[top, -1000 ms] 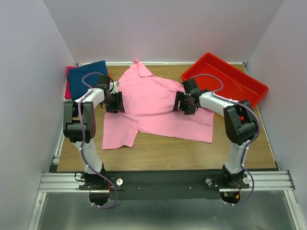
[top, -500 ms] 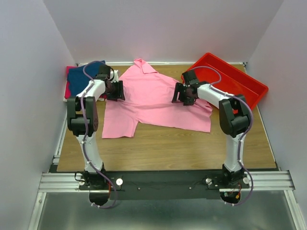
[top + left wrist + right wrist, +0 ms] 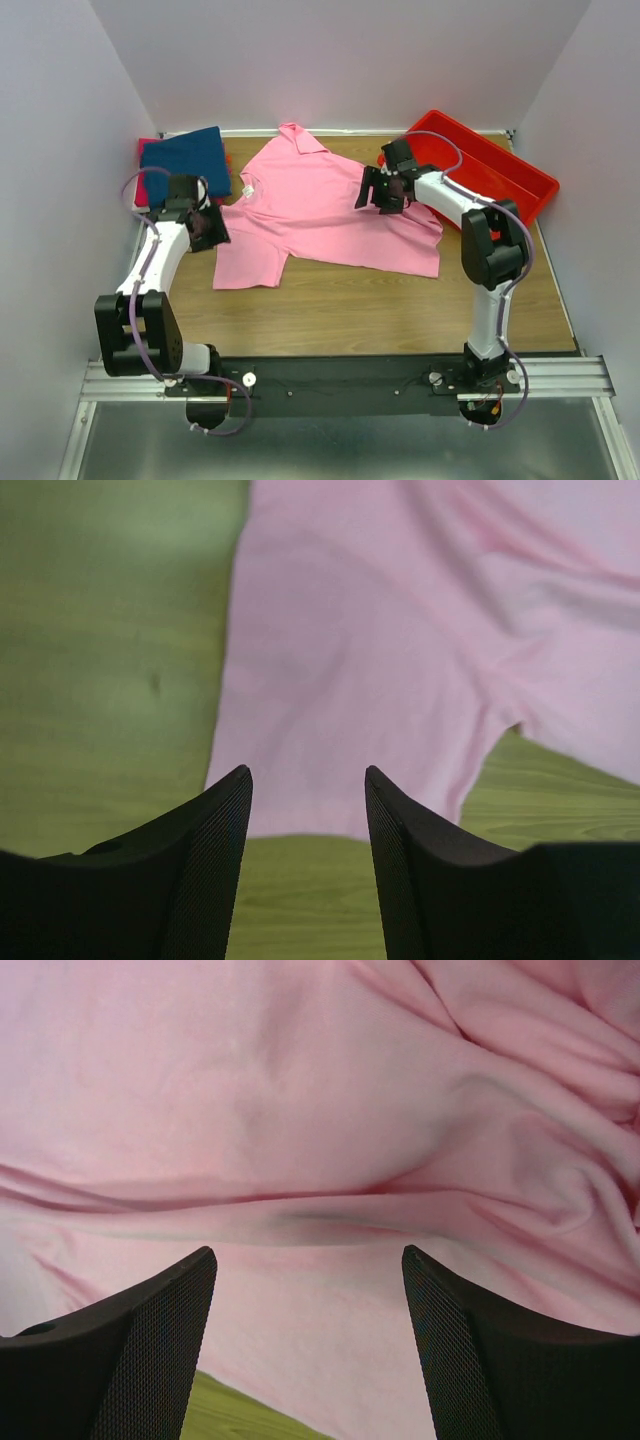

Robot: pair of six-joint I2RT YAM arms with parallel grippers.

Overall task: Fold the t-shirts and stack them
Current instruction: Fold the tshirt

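while hovering empty, left gripper (image 3: 215, 228) half open at 9 o'clock edge of the pink shirt (image 3: 320, 215), right gripper (image 3: 375, 195) wide over its 2 o'clock side; shirt spread flat mid-table.

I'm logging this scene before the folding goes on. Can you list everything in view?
pink t-shirt: one, light pink, spread flat mid-table, collar towards the left edge
navy t-shirt: one, navy blue, folded, far left corner
red-magenta cloth: one, red-magenta, edge showing under the navy t-shirt
red tray: one, red plastic, far right corner
table: one, light wood, under everything
left gripper: one, black, open, over the pink t-shirt's left sleeve edge
right gripper: one, black, open, over the pink t-shirt's right side near the tray
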